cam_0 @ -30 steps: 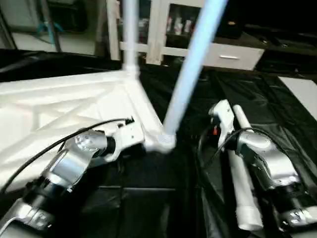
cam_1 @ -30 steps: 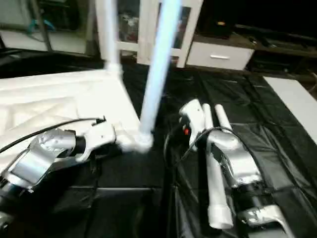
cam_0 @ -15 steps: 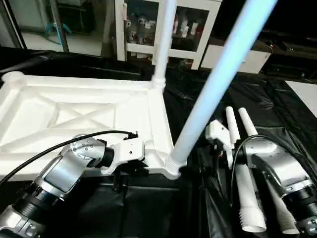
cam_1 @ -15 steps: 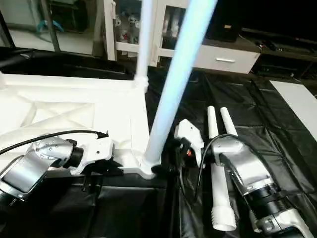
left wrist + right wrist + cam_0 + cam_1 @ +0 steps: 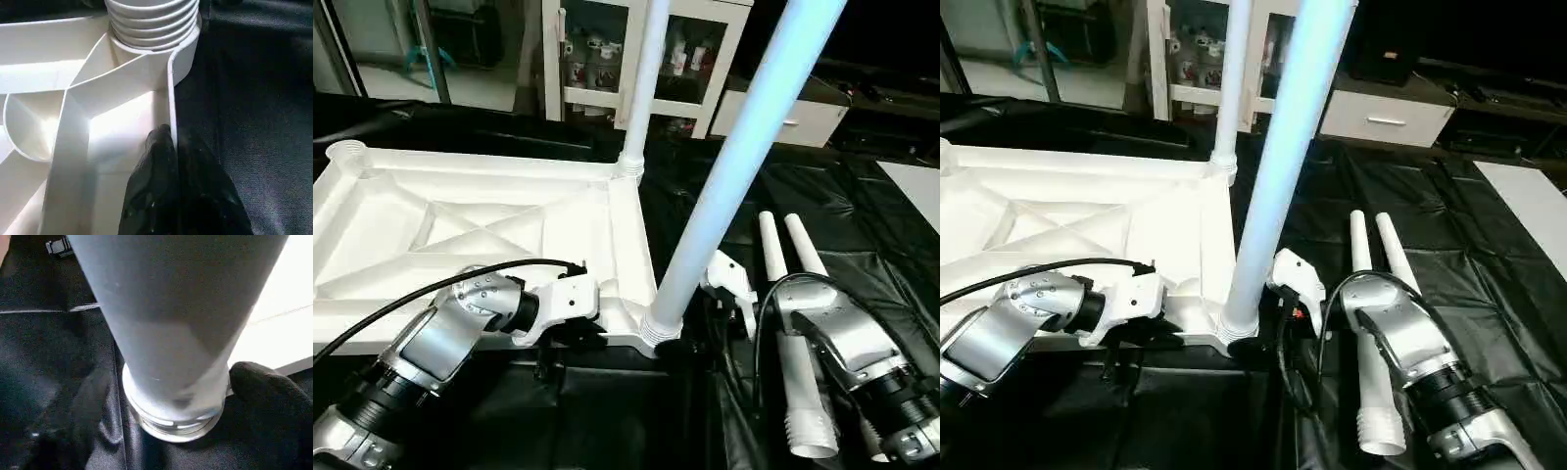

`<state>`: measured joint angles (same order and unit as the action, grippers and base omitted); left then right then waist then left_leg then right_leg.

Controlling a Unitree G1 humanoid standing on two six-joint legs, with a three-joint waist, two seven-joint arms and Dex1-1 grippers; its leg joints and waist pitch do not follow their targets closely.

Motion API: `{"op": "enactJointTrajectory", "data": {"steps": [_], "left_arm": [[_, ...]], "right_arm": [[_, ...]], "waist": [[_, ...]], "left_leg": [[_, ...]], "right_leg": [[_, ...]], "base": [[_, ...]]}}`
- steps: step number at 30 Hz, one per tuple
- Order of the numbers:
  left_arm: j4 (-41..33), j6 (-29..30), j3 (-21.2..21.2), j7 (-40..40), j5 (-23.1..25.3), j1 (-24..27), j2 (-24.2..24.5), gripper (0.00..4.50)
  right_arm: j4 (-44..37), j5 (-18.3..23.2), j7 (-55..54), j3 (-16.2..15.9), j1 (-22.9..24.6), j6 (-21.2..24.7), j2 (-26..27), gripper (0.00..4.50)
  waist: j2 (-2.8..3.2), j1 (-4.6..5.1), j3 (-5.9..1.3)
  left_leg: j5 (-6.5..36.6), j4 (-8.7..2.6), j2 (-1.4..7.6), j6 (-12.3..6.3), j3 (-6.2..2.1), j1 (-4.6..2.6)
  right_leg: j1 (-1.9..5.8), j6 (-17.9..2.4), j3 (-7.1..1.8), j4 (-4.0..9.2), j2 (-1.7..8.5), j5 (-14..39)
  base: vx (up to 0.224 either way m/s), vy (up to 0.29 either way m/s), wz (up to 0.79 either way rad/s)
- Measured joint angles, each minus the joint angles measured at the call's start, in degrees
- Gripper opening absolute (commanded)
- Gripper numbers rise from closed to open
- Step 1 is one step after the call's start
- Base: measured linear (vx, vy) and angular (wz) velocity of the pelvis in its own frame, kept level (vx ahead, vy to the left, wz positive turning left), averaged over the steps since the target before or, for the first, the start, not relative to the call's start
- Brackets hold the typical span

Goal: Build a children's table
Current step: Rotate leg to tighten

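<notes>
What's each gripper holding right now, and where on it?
The left gripper pinches the tabletop's rim wall beside the corner socket. The right gripper is open around the near white tube leg, near its base.

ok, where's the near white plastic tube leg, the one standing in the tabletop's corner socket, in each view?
Left eye: long white plastic tube leg leans up to the right from the bottom centre.
Right eye: centre, base low.
Left wrist: its ribbed base at the top.
Right wrist: big, centre.
Shared landmark: round corner socket.
</notes>
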<state>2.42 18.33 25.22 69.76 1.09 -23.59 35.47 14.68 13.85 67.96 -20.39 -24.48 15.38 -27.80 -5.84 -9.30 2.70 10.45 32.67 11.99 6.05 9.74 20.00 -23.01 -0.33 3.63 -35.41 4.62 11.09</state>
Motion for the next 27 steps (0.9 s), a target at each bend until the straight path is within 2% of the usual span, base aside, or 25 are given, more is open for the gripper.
{"op": "enactJointTrajectory", "data": {"steps": [2,5,7,12,27], "left_arm": [[0.0,0.01,-0.01,0.0,0.1,0.0,0.02,0.0],[0.0,0.01,-0.01,0.0,0.22,0.0,0.06,0.0],[-0.01,0.01,-0.02,0.0,0.28,0.0,0.07,0.0],[0.0,0.03,0.0,0.11,0.29,0.0,0.12,0.0],[0.01,0.09,0.03,0.3,0.67,0.02,0.24,0.0]], "right_arm": [[0.23,0.0,-0.04,0.03,-0.04,-0.19,0.18,3.7],[0.88,-0.03,0.01,0.15,-0.1,-0.68,0.61,3.59],[1.21,-0.07,0.01,0.16,-0.11,-0.81,0.77,3.28],[1.22,-0.3,-0.04,0.31,-0.11,-0.82,0.82,2.87],[1.96,-0.58,-0.43,0.81,0.6,-2.4,1.57,2.74]], "waist": [[0.0,0.05,0.0],[-0.02,0.09,-0.01],[-0.02,0.14,-0.01],[-0.01,0.12,-0.01],[-0.08,0.23,-0.05]], "left_leg": [[0.0,0.02,0.0,0.0,0.0,-0.01],[0.0,0.04,0.0,0.0,-0.01,-0.02],[0.0,0.08,0.0,0.0,-0.01,-0.02],[0.0,0.19,0.01,0.0,-0.03,0.0],[0.0,0.42,0.01,0.0,-0.06,-0.01]], "right_leg": [[0.0,0.0,0.0,-0.03,0.0,0.0],[0.0,0.0,-0.01,-0.07,0.0,0.0],[0.0,0.0,-0.01,-0.11,0.0,0.0],[0.0,-0.01,-0.02,-0.21,0.0,0.0],[-0.01,-0.01,-0.03,-0.46,0.03,0.0]], "base": [[0.0,0.0,0.0],[0.0,0.0,0.0],[0.0,0.0,0.0],[0.0,0.0,0.0],[0.0,0.0,0.0]]}}
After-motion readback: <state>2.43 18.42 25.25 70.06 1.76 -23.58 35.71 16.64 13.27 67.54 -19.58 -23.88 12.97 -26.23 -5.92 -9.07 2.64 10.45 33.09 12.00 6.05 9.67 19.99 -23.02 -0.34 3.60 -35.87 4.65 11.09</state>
